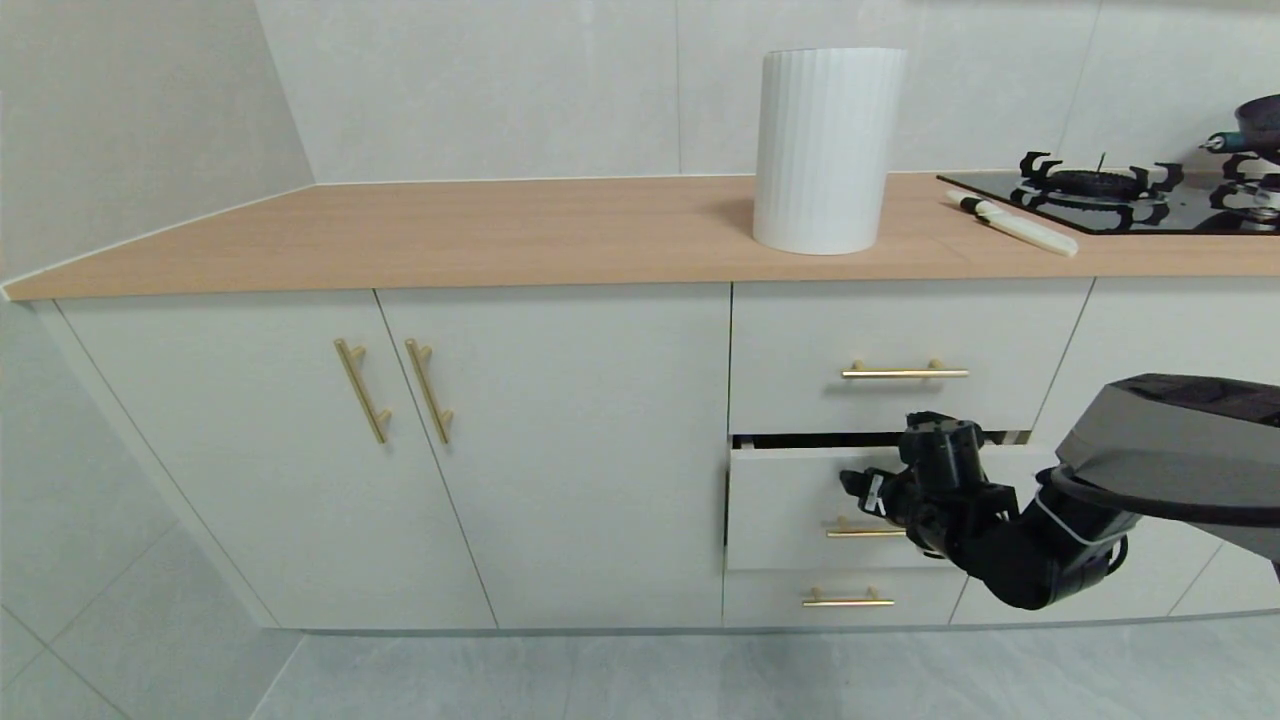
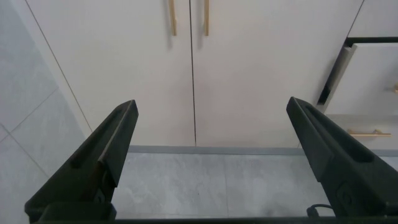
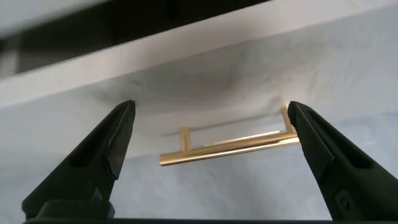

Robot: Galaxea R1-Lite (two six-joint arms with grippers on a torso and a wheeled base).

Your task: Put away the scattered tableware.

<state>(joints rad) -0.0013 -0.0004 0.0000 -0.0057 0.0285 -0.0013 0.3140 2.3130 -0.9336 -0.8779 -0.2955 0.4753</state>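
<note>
A white knife [image 1: 1015, 222] lies on the wooden countertop [image 1: 500, 235] beside the stove. Below it, the middle drawer [image 1: 790, 500] stands pulled out a little, a dark gap showing above its front. My right gripper [image 1: 862, 492] is open right in front of that drawer, just above its gold handle [image 1: 860, 532]. In the right wrist view the handle [image 3: 230, 148] lies between the spread fingers [image 3: 109, 155] of the gripper [image 3: 210, 112], slightly ahead of them. My left gripper [image 2: 211, 106] is open and holds nothing, low above the floor, facing the cabinet doors [image 2: 193, 68].
A tall white ribbed container [image 1: 822, 150] stands on the counter left of the knife. A black gas stove [image 1: 1110, 195] with a pot [image 1: 1260, 115] is at the far right. Closed drawers sit above [image 1: 905, 372] and below [image 1: 848, 600] the open one. Double doors [image 1: 400, 450] fill the left.
</note>
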